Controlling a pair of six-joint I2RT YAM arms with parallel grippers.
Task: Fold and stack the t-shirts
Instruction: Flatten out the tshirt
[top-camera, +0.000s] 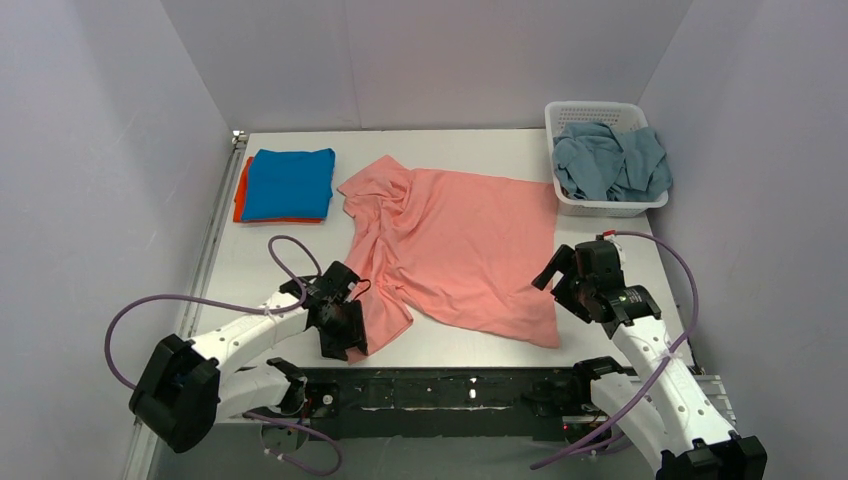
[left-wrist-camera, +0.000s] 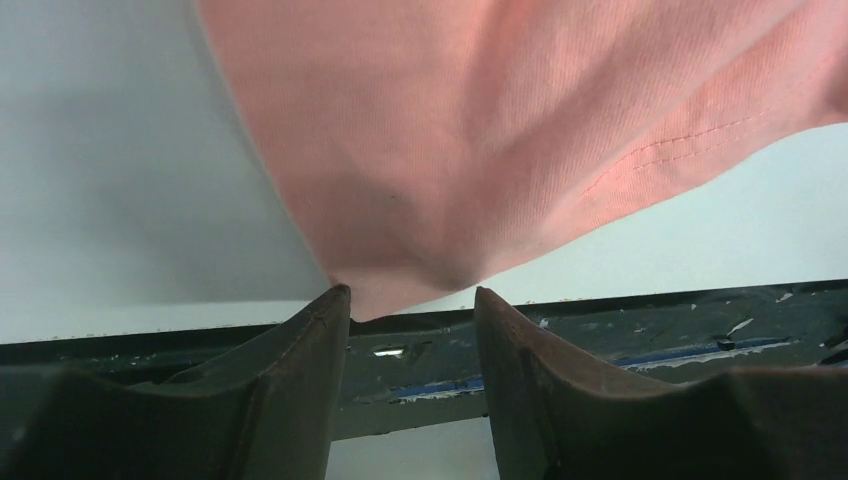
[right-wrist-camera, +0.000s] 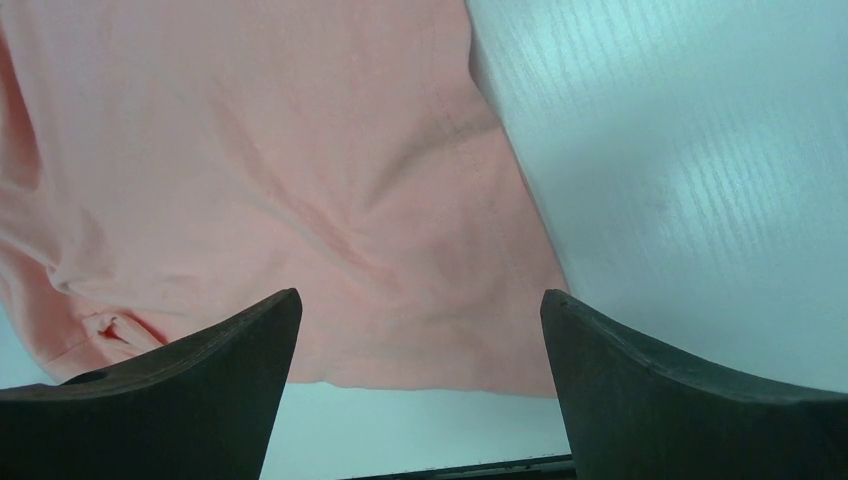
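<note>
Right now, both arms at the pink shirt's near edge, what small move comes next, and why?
Probably close the left gripper: the salmon-pink cotton t-shirt has its edge at the parted jaws, not yet pinched; the right gripper hangs open above the hem.

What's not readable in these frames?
- Orange cotton t-shirt: top view, only an edge shows; the folded bright blue t-shirt covers it.
- Dusty grey-blue t-shirt: crumpled in the white perforated plastic basket; the walls and its own folds hide its shape.
- Salmon-pink t-shirt: both wrist views cut it off; the left gripper covers its near-left edge from above.
</note>
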